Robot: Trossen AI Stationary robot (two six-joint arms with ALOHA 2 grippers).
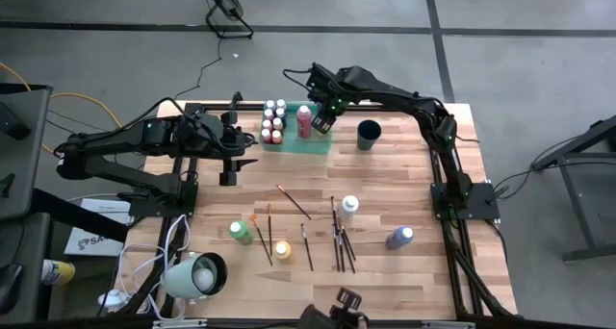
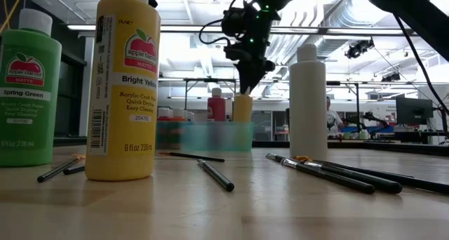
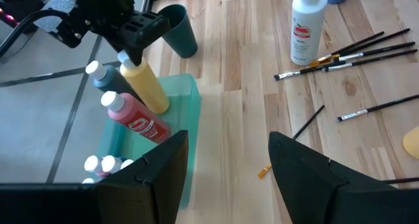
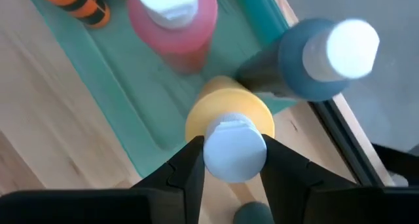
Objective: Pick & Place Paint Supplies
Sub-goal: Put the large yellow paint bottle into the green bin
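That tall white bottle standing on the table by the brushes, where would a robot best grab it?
Probably by its narrow cap and neck, coming straight down from above. The white bottle stands upright with its cap pointing up, and paintbrushes lie close beside its base, so a low sideways approach could knock them.

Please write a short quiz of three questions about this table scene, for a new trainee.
1. True or false: the right gripper grips a yellow bottle by its white cap.
2. In what does the red bottle stand? A) dark cup B) green tray C) bare table
3. What does the left gripper hold?

Key: 1 true. 2 B. 3 nothing; it is open, near the tray.
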